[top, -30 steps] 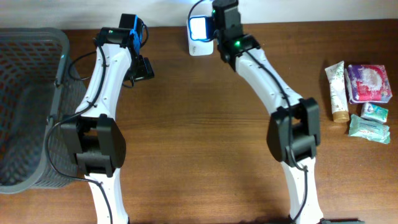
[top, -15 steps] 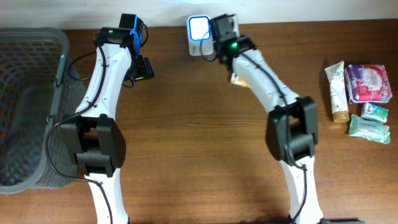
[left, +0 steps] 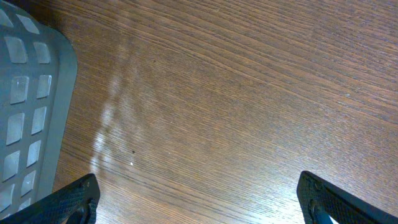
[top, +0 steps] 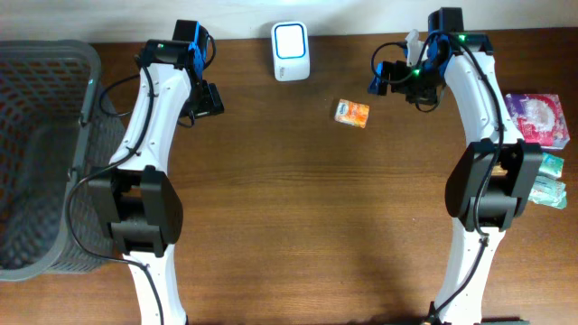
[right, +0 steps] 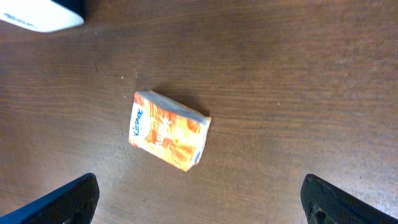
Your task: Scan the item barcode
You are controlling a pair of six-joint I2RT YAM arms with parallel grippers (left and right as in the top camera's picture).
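right gripper (right: 199, 208) fingers spread wide, nothing between them: only the two black tips show at the bottom corners of the wrist view, bare wood in the gap. small orange-and-white soft tissue pack (right: 169, 138) lies flat and loose on the brown wooden table (top: 289, 208), just ahead of those fingers, touching neither. in overhead it sits between the right gripper and the white box scanner with the lit blue-white face (top: 291, 51), nearer the gripper, apart from both

left gripper (left: 199, 205) also spread and empty, over bare wood beside the grey plastic mesh basket (left: 28, 106), well apart from the pack. not part of this step, as far as I can judge

my read: the step in hand is getting hold of the pack so it can go to the scanner. notes:
- pack lies skewed to the jaw line in the wrist view, so turn the wrist until the fingers face its two long edges, then come down centred
- soft wrap, will squash and can slide on wood. close gently, low on the sides, not on a corner
- no barcode visible on the upper face, just print. probably underneath or on an edge, can't tell. grip so the underside is left uncovered
- scanner's lit face shows to the overhead camera, so present the coded face square to it, near but not touching, and hold steady
- risks: nudging the pack away on the descent, or a finger covering the code
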